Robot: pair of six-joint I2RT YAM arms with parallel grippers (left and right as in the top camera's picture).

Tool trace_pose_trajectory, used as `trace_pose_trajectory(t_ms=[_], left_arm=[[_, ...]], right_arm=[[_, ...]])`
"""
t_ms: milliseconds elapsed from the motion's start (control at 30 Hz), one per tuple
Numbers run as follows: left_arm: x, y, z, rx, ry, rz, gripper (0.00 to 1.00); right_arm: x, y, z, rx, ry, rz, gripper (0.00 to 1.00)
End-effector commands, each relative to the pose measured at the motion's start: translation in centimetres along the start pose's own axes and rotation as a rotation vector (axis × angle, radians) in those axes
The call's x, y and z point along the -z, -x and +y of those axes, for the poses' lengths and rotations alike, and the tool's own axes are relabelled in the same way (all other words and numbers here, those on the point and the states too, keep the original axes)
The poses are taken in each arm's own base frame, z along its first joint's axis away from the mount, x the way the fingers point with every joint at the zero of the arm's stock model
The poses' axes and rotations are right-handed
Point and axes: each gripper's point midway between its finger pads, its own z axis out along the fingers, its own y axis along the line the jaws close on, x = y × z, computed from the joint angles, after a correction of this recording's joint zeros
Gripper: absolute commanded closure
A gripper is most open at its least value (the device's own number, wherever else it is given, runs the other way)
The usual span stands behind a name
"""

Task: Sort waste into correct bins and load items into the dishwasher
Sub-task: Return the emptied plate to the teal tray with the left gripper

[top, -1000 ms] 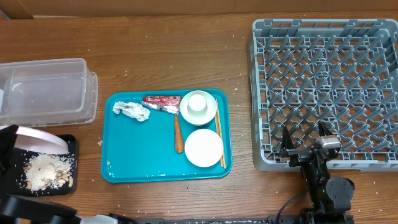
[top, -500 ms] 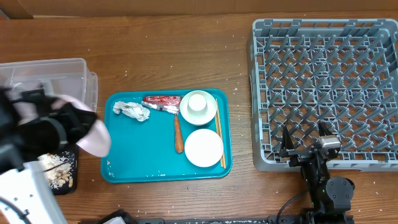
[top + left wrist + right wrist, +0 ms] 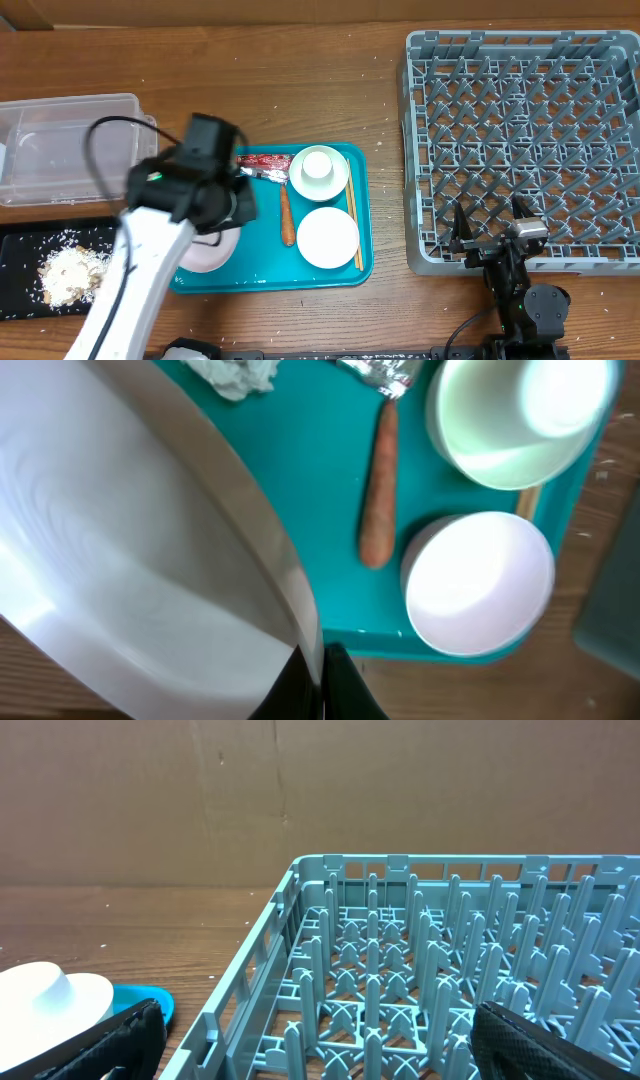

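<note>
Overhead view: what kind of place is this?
Probably a staged dish-clearing test bench, not a real kitchen: a wooden table, a grey dish rack, a teal tray with bowls and a carrot, and cardboard behind.

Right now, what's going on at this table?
The left gripper is clamped on the rim of the large white plate, holding it over one end of the teal tray. A pile of rice lies on the black tray. The carrot, wrapper and two bowls sit on the teal tray. The right gripper hangs open beside the empty dish rack.
</note>
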Motion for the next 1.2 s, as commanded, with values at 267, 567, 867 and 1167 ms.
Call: trace_pose_trajectory(t_ms=[267, 567, 867, 1167], left_arm=[[-8.6, 0.9, 0.0, -0.004, 0.195, 0.085, 0.96], [-11.4, -1.0, 0.9, -0.011, 0.263, 0.228, 0.96], [-11.0, -2.8, 0.5, -0.012, 0.231, 0.318, 0.71], [-8.0, 2.0, -0.5, -0.062, 0.245, 0.170, 0.59]], right_arm=[[0.0, -0.1, 0.0, -0.002, 0.002, -0.007, 0.00], [0.0, -0.1, 0.0, -0.002, 0.002, -0.007, 0.00], [0.0, -0.1, 0.0, -0.002, 0.002, -0.007, 0.00], [0.0, -0.1, 0.0, -0.002, 0.002, -0.007, 0.00]])
